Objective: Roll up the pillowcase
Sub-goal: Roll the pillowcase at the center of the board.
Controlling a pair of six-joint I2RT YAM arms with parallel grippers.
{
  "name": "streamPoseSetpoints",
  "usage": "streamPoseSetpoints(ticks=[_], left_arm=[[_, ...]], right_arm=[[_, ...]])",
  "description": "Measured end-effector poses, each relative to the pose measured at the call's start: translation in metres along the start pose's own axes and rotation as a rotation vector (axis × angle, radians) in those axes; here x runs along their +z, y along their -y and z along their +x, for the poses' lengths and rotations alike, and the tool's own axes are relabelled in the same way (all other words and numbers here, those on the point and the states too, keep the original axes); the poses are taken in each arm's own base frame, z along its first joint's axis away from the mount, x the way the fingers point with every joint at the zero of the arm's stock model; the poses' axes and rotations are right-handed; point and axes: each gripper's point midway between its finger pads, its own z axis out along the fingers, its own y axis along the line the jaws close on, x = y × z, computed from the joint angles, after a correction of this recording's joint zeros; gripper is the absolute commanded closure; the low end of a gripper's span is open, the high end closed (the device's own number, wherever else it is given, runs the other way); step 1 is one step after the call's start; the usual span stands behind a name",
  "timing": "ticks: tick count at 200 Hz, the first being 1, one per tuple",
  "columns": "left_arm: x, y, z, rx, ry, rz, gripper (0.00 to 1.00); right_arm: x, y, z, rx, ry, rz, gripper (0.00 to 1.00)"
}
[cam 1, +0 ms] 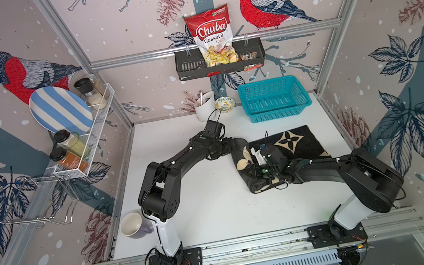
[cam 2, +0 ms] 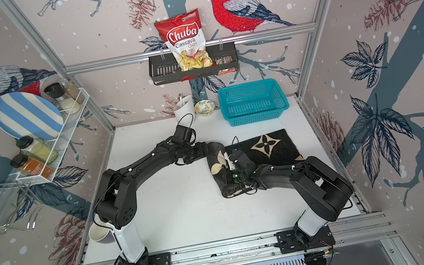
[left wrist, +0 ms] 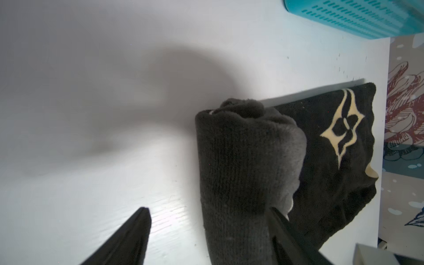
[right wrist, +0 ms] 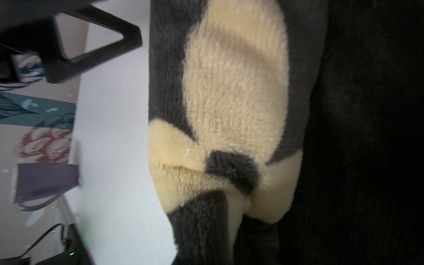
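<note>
The pillowcase (cam 1: 291,141) is black plush with cream flower and star motifs and lies on the right half of the white table (cam 1: 201,199). Its left part is wound into a thick roll (cam 1: 243,163) (cam 2: 216,167); the rest lies flat to the right. My left gripper (cam 1: 232,147) (left wrist: 207,210) is open at the roll's far end, one finger (left wrist: 135,231) over bare table and the other on the roll's opposite side. My right gripper (cam 1: 254,174) is down on the roll's near half. Its fingers are hidden, and the cloth (right wrist: 229,114) puckers into a pinched fold there.
A teal basket (cam 1: 275,98) stands at the back right, just beyond the pillowcase. A white utensil cup (cam 1: 205,108) and a small bowl (cam 1: 225,104) stand at the back wall. A mug (cam 1: 133,225) sits by the left arm's base. A wire rack (cam 1: 83,137) hangs on the left wall.
</note>
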Motion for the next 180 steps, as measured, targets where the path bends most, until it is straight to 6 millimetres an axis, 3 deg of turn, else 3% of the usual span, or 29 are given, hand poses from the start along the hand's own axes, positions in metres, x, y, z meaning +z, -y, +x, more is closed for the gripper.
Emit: streamPoseSetpoints(ticks=[22, 34, 50, 60, 72, 121, 156, 180], left_arm=[[0.017, 0.021, 0.009, 0.029, -0.029, 0.043, 0.22], [0.028, 0.024, 0.011, 0.034, -0.044, 0.044, 0.26], [0.044, 0.025, 0.016, 0.03, -0.067, 0.037, 0.3], [0.05, 0.026, 0.018, 0.026, -0.075, 0.036, 0.3], [0.055, 0.028, 0.02, 0.027, -0.083, 0.048, 0.31], [0.057, 0.029, 0.022, 0.026, -0.085, 0.052, 0.31], [0.057, 0.029, 0.022, 0.026, -0.085, 0.052, 0.32], [0.057, 0.029, 0.022, 0.025, -0.084, 0.052, 0.32]], right_arm=[[-0.008, 0.006, -0.005, 0.07, -0.014, -0.093, 0.94], [-0.011, 0.009, -0.007, 0.095, -0.023, -0.125, 0.83], [-0.015, 0.012, -0.01, 0.117, -0.031, -0.145, 0.48], [-0.017, 0.015, -0.011, 0.124, -0.033, -0.142, 0.33], [-0.02, 0.017, -0.013, 0.129, -0.029, -0.122, 0.01], [-0.045, 0.023, -0.037, 0.064, 0.072, 0.076, 0.0], [-0.056, -0.004, -0.046, -0.117, 0.16, 0.325, 0.0], [-0.052, -0.018, -0.036, -0.253, 0.185, 0.505, 0.0]])
